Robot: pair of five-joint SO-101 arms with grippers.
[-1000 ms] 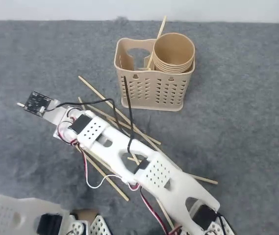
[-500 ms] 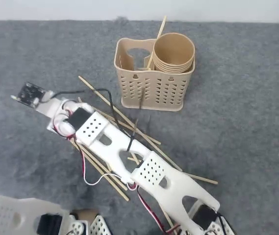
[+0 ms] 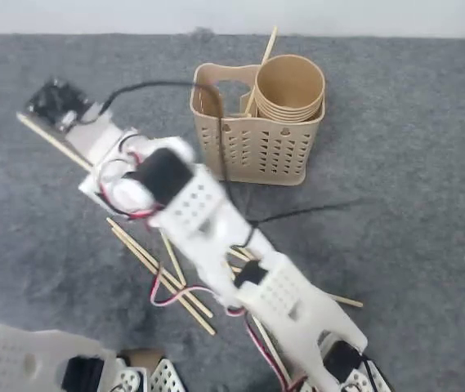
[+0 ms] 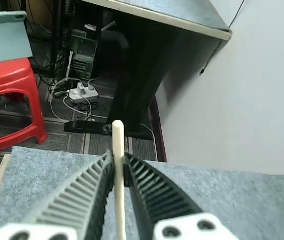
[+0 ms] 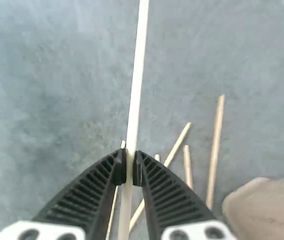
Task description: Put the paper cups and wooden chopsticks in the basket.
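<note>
At about 7 o'clock in the high view sits the left arm [image 3: 20,359], cut off by the frame. In its wrist view the left gripper [image 4: 116,162] is closed on the left-held chopstick [image 4: 117,134], whose lower part is cut off. Toward 10 o'clock the right arm [image 3: 216,237] covers its own jaws, but its wrist view shows the right gripper [image 5: 128,166] clamped on the right-held chopstick [image 5: 138,75] above the grey carpet [image 5: 42,75]. Seen from above, this stick runs from 10 to 4 o'clock, and the basket [image 3: 257,155] lies at about 3 o'clock from these jaws. I judge the right arm is the nearer one. Loose chopsticks [image 3: 163,273] lie crossed at 6 o'clock, partly hidden under the arm. The paper cups [image 3: 289,82] are stacked in the basket's 3 o'clock compartment. An upright chopstick [image 3: 263,59] leans just beside them; I cannot tell in which compartment.
</note>
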